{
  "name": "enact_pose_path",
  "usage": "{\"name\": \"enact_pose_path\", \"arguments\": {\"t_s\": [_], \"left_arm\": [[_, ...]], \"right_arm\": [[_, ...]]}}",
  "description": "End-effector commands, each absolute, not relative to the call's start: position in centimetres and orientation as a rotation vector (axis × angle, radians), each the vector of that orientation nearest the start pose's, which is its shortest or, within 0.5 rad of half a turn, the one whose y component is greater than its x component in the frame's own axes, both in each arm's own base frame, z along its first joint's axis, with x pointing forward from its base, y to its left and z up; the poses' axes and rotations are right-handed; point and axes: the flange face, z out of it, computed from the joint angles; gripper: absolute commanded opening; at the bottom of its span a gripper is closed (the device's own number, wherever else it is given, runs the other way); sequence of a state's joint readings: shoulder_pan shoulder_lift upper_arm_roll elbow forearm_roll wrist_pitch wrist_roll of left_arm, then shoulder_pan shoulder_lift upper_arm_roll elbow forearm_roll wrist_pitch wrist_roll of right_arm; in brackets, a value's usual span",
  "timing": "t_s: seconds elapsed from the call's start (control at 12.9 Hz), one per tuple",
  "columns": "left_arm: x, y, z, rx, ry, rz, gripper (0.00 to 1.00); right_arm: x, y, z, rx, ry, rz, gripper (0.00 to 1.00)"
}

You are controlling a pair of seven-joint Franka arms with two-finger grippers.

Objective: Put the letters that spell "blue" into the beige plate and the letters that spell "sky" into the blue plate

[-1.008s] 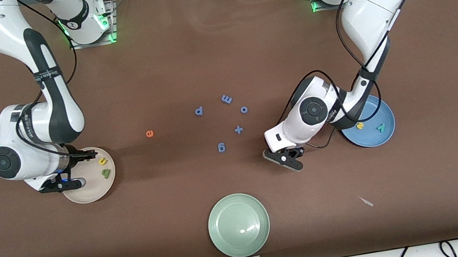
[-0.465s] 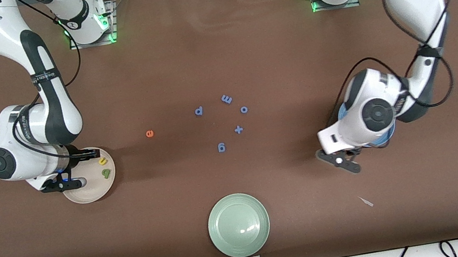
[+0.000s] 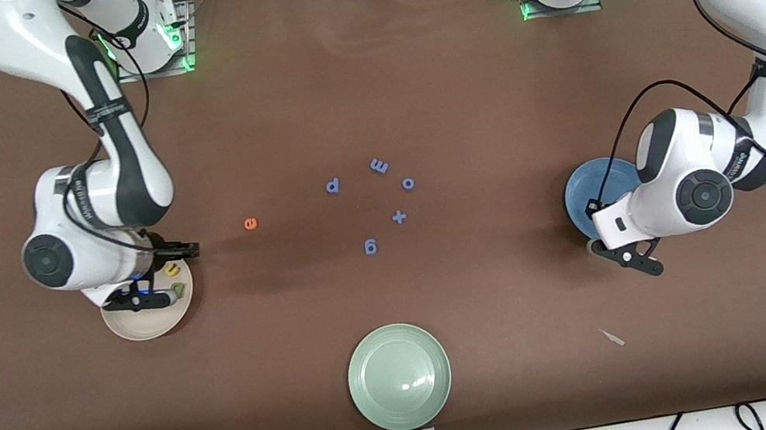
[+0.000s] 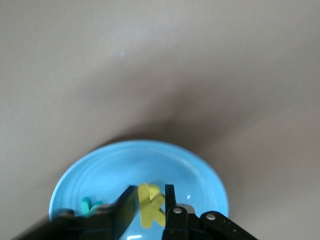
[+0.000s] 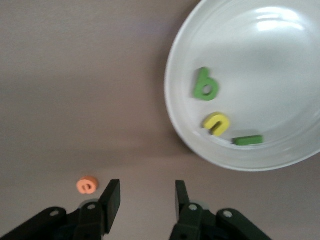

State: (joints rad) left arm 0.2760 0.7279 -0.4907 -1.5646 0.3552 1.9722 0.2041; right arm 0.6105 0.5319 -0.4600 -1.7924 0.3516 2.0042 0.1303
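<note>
Table (image 3: 405, 69): brown cloth-covered surface carrying three plates and scattered foam letters.
Pale green plate (image 3: 399, 376): round ceramic dish, nearest the front camera, midway between the arms, nothing in it.
Beige plate (image 3: 149, 325): round cream dish toward the right arm's end of the table, partly covered by the right arm's wrist; it holds the olive-green foam b (image 5: 205, 84), the yellow foam u (image 5: 217, 123) and the light green bar-shaped l (image 5: 248, 140).
Blue plate (image 3: 593, 190): round medium-blue dish toward the left arm's end, half hidden under the left arm's wrist; a teal-green foam y (image 4: 89, 204) lies in it.
Right gripper (image 5: 146, 202): over the bare cloth just beside the beige plate's rim, jaws spread with nothing between them.
Left gripper (image 4: 150, 205): over the blue plate, fingers clasping the yellow foam k (image 4: 151, 205) above the plate's floor.
Blue foam letters (image 3: 378, 166): four all-blue letters and a blue plus sign (image 3: 398, 217), clustered mid-table, between the two arms.
Orange foam e (image 3: 250, 223): flat on the cloth, between the beige plate and the blue cluster; in the right wrist view it sits just beside one of the right gripper's fingers (image 5: 111, 200), apart from it.
Pale scrap (image 3: 613, 337): small sliver on the cloth, nearer the front camera than the blue plate.
</note>
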Motion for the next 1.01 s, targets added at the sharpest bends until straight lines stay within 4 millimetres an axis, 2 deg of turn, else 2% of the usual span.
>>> {"name": "enact_pose_path", "arguments": {"t_s": [0.0, 0.16, 0.23, 0.31, 0.54, 0.7, 0.93], "left_arm": [[65.6, -7.4, 24.8, -2.992, 0.854, 0.364, 1.0], [66.1, -7.7, 26.6, -3.001, 0.838, 0.318, 1.0], [66.2, -8.5, 28.1, -2.999, 0.842, 0.283, 1.0], [66.2, -9.2, 29.5, -2.994, 0.848, 0.249, 1.0], [66.4, -10.4, 35.1, -2.956, 0.855, 0.118, 1.0], [66.6, -11.5, 38.1, -2.945, 0.87, 0.072, 1.0], [66.0, -11.2, 43.5, -2.916, 0.841, 0.046, 1.0]], "right_arm": [[59.8, 15.8, 25.2, -3.081, 0.323, 0.361, 0.53], [58.1, 16.4, 23.8, -3.079, 0.318, 0.348, 0.53], [57.3, 16.4, 23.2, -3.066, 0.355, 0.323, 0.59], [56.6, 17.5, 22.5, -3.061, 0.369, 0.297, 0.61], [55.7, 20.1, 22.0, -3.048, 0.431, 0.299, 0.61], [55.0, 21.9, 21.3, -3.047, 0.437, 0.276, 0.62], [53.5, 23.0, 20.1, -3.062, 0.441, 0.255, 0.62]]}}
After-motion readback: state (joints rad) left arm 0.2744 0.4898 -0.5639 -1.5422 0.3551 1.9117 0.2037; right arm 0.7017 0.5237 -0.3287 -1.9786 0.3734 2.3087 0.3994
